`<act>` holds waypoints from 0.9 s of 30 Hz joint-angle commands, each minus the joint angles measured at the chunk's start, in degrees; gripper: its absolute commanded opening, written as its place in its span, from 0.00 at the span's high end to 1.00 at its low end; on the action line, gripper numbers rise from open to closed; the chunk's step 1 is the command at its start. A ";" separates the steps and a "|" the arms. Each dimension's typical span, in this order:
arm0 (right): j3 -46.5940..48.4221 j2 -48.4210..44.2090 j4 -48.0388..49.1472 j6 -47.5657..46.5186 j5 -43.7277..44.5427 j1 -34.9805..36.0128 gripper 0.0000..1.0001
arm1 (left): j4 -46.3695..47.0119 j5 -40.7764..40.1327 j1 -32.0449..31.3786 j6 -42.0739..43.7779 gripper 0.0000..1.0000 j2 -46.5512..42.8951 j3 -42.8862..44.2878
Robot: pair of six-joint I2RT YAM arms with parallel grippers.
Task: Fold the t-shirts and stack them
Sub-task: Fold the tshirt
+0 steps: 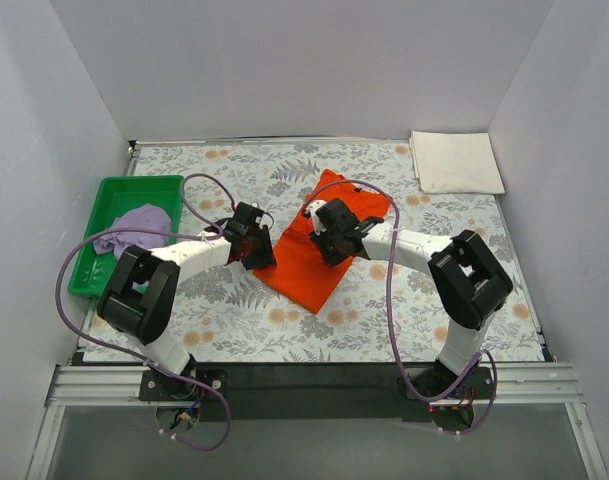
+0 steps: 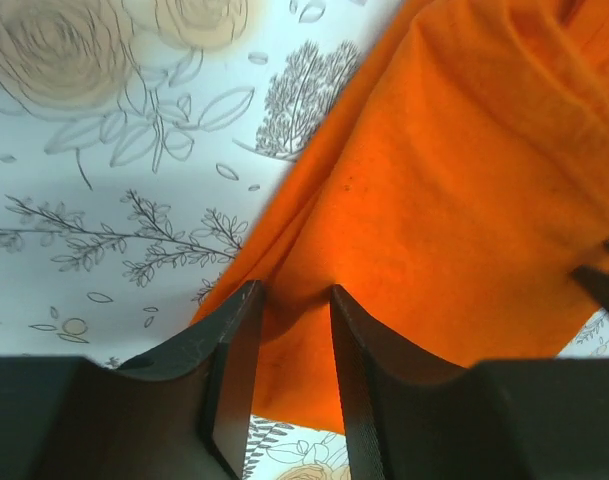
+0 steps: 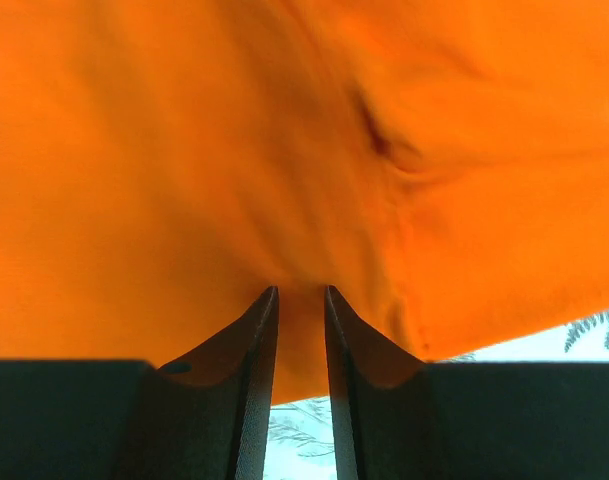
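Note:
The orange t-shirt [image 1: 306,268] lies as a long folded strip on the middle of the floral table. My left gripper [image 1: 252,243] is at its left edge, and in the left wrist view [image 2: 294,295] its jaws are closed on a fold of the orange cloth [image 2: 454,180]. My right gripper [image 1: 334,235] is over the strip's upper middle, and in the right wrist view [image 3: 299,292] its jaws pinch the orange cloth [image 3: 184,150]. The lilac t-shirt [image 1: 134,228] lies crumpled in the green tray [image 1: 112,192]. The cream-white t-shirt [image 1: 456,162] lies folded at the back right.
The green tray stands at the left edge of the table. White walls close in the back and both sides. The floral tablecloth [image 1: 404,310] shows bare in front of and to the right of the orange shirt.

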 commanded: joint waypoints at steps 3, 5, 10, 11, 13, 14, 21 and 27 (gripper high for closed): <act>-4.44 -1.23 4.51 2.33 -4.20 -6.77 0.73 | 0.66 8.17 -0.17 -5.09 0.69 -1.47 -5.00; -4.71 -0.79 4.60 1.54 -4.55 -9.23 0.73 | 0.66 9.68 -1.14 -10.09 0.71 -2.61 -8.07; -3.13 0.27 4.43 -0.48 -4.81 -13.28 0.73 | 1.63 9.52 -9.48 -21.08 0.71 -6.47 -12.04; -2.78 -0.17 3.73 -0.48 -4.99 -14.24 0.73 | 1.37 8.64 -10.36 -23.88 0.68 -8.74 -12.38; -2.34 -2.96 2.94 0.21 -7.01 -14.52 0.73 | 0.06 7.32 -10.81 -26.09 0.64 -12.09 -12.65; -2.51 -4.38 2.67 0.74 -8.49 -14.60 0.73 | -0.74 4.87 -10.81 -26.89 0.62 -15.50 -12.57; -15.41 -19.14 6.88 12.59 -26.68 -14.52 0.69 | -2.86 6.14 -11.25 -22.60 0.51 -24.14 -10.72; -34.02 -30.05 21.73 21.83 -36.89 -14.52 0.66 | 7.94 17.31 -12.66 -20.04 0.62 -22.74 -16.51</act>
